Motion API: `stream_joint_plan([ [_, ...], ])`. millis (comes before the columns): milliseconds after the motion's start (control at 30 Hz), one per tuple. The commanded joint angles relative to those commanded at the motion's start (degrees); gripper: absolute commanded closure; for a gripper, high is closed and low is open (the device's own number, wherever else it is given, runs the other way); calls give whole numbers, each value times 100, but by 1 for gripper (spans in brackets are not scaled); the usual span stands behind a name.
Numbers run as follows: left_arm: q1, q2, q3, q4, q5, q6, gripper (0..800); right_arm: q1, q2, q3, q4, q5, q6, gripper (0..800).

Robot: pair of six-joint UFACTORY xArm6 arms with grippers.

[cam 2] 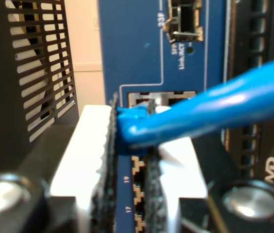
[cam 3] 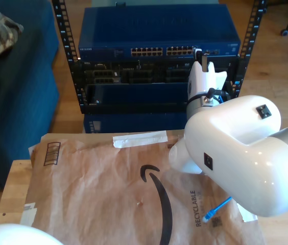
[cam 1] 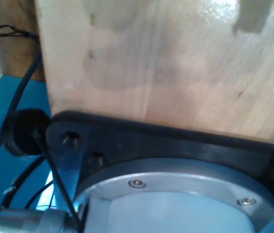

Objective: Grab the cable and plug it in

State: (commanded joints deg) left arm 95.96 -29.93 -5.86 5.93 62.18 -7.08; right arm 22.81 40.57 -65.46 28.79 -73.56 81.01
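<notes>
Two grippers: I report each one below, from my remote seat.
My second gripper (cam 2: 129, 160): its white fingers (cam 2: 86, 145) with the black toothed pads are clamped on the plug end of the cable (cam 2: 214, 109). In the exterior view it (cam 3: 205, 69) is held up against the front of the switch (cam 3: 157, 33), near the exterior view's right end of the port row.
Cable: bright blue. In the second wrist view the plug (cam 2: 129, 116) sits between the pads, just in front of a port opening (cam 2: 161, 97) of the blue panel; I cannot tell if it is already inside. The cord goes away from the plug, out of focus. In the exterior view the other end (cam 3: 216, 208) lies loose on the brown paper (cam 3: 108, 189), beside the white arm (cam 3: 236, 148).
Switch: blue box on top of a black rack (cam 3: 154, 87), with a row of ports (cam 3: 162, 51) on the front. Small numbers 19 and 17 are printed beside the ports.
My first gripper: it is open. Its camera sees a pale wooden board (cam 1: 166, 63), a black plate (cam 1: 176, 141), a grey metal ring (cam 1: 190, 187) and thin black wires (cam 1: 54, 170).
Table: brown paper with a black arrow print and the word RECYCLABLE, and a white tape strip (cam 3: 140, 138).
</notes>
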Motion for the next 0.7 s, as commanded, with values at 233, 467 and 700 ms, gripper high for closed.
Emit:
stream_joint_plan([
  [233,0,-9,0,0,0,9,0,-9,-9,-62,0,9,0,800],
  [467,0,0,-9,0,0,9,0,-18,-26,-70,0,0,9,800],
  [700,0,0,0,0,0,9,0,18,-18,-53,0,18,9,800],
])
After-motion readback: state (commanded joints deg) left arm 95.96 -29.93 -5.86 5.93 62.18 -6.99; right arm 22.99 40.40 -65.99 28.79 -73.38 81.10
